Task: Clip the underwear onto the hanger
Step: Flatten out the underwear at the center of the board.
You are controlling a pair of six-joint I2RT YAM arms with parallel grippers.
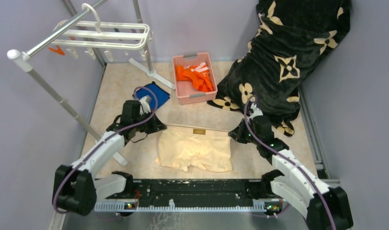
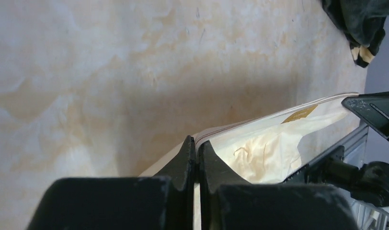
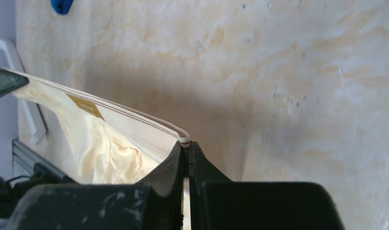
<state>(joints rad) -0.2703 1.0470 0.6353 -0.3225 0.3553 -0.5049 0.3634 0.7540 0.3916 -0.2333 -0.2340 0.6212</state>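
The pale peach underwear (image 1: 195,149) hangs stretched between my two grippers just above the floor, waistband up, its small gold label (image 1: 199,130) in the middle. My left gripper (image 1: 160,127) is shut on the waistband's left end (image 2: 216,132). My right gripper (image 1: 234,134) is shut on the right end (image 3: 184,139). The legs droop toward the near edge. The white hanger (image 1: 108,37) hangs by its hook from the grey rack pole at the far left, its small clips dangling, well away from both grippers.
A pink basket (image 1: 194,77) of orange clothes stands at the back centre. A blue folded cloth (image 1: 152,93) lies behind my left gripper. A black floral blanket (image 1: 283,57) fills the back right. The rack's slanted pole (image 1: 63,103) runs down the left side.
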